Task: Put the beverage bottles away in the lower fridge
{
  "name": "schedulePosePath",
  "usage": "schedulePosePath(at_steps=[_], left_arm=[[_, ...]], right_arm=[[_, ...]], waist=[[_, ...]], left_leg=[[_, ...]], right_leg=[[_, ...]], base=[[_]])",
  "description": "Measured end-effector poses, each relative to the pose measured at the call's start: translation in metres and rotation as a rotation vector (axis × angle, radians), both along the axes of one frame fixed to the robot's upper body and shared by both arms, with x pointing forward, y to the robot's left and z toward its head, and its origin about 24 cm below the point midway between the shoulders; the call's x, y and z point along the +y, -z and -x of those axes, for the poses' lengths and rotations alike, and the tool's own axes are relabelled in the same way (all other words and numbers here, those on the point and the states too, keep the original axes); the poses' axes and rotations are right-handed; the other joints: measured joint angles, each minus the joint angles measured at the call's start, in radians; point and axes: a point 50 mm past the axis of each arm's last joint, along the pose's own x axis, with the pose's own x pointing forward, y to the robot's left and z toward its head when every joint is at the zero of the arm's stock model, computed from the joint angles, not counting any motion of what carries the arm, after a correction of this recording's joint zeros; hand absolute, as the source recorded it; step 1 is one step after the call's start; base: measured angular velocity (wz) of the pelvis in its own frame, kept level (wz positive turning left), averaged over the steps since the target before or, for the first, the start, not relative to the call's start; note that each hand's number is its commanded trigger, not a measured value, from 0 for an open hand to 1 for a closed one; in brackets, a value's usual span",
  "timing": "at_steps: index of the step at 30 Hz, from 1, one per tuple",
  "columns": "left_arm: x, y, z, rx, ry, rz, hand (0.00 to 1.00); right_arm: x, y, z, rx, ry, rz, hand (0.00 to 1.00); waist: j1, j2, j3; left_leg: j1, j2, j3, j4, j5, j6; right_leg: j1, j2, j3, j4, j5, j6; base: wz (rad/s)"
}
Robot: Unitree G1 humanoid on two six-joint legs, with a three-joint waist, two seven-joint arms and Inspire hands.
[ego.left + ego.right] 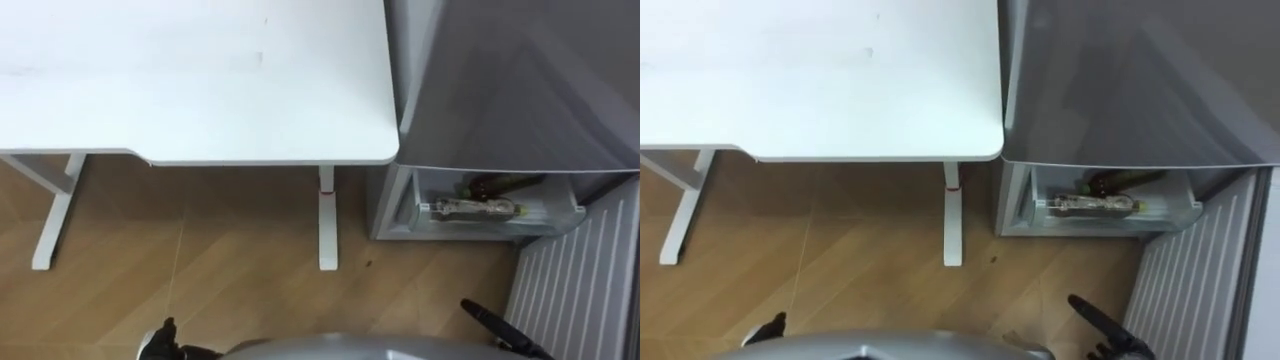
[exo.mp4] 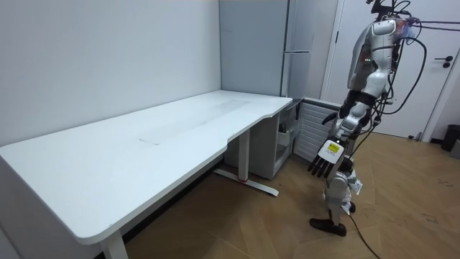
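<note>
table (image 1: pixel 200 80) edge beside fridge (image 1: pixel 520 90), lower door (image 1: pixel 575 270) open

No readable text anywhere; the label on the bottle (image 1: pixel 472 209) is too small.

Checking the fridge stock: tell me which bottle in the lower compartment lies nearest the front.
The clear bottle, lying on its side along the front edge of the compartment. The dark brown bottle lies behind it, deeper inside.
</note>
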Motion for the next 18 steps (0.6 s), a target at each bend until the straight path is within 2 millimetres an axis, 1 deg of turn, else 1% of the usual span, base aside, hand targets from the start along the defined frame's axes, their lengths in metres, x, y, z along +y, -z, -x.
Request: schedulePosePath(at_steps=[4,8,12,17,18], left_arm=[[-0.001,0.0,0.001,0.003,-0.001,0.006,0.0],[-0.002,0.001,0.007,0.015,-0.034,0.008,0.0],[-0.002,0.002,0.012,0.031,-0.065,0.01,0.0],[-0.002,0.002,0.01,0.03,-0.064,0.013,0.0],[-0.002,0.002,0.01,0.03,-0.064,0.013,0.0]], right_arm=[[0.006,0.002,0.006,0.018,0.002,-0.025,0.0],[0.009,0.004,0.017,0.039,0.009,-0.043,0.0],[0.012,0.005,0.022,0.049,0.021,-0.074,0.0],[0.02,0.006,0.021,-0.016,0.192,-0.134,0.0],[0.02,0.006,0.02,-0.022,0.205,-0.138,0.0]], waist=[[-0.001,0.004,0.0015],[-0.002,0.006,0.0022],[-0.003,0.006,0.0021],[-0.01,0.001,-0.0008],[-0.012,0.001,-0.0011]], left_leg=[[0.003,0.0,0.0,0.0,0.0,0.0],[0.007,0.0,0.0,0.0,-0.003,-0.001],[0.009,0.0,0.001,-0.001,-0.006,-0.001],[0.011,-0.001,0.0,0.001,-0.006,-0.001],[0.011,-0.001,0.0,0.001,-0.007,-0.001]], right_leg=[[0.001,0.0,0.003,0.004,-0.006,0.0],[0.005,0.0,0.01,0.003,-0.007,0.0],[0.005,0.0,0.016,0.003,-0.008,0.0],[0.007,0.0,0.018,0.003,-0.008,0.0],[0.007,0.0,0.018,0.004,-0.008,0.0]], base=[[0.0],[0.0],[-0.02],[0.0],[0.0]])
